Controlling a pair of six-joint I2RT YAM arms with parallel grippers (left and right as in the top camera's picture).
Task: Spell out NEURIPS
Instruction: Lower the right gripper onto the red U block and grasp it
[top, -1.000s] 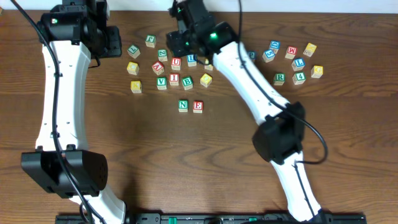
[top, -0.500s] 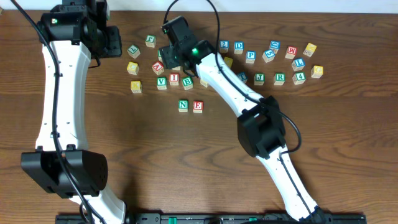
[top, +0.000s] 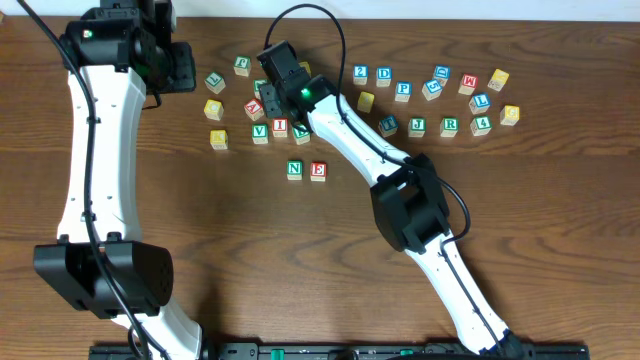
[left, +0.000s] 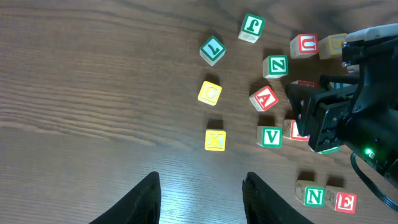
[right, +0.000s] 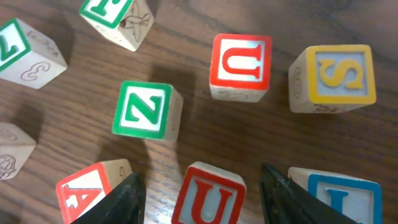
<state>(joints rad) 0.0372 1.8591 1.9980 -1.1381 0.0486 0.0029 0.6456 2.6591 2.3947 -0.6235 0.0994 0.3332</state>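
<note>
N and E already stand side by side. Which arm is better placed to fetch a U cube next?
Right. The right gripper is open and straddles a red U cube, with one finger on either side. The left gripper hangs open and empty, well away from that cube.

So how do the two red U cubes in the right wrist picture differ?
The upper U cube stands free beside the yellow S cube; the lower U cube sits between the open fingers of the right gripper, with a gap on each side. The upper U cube shows whole; the lower U cube is cut by the picture's bottom edge. Both carry a red U in a red frame on pale wood.
</note>
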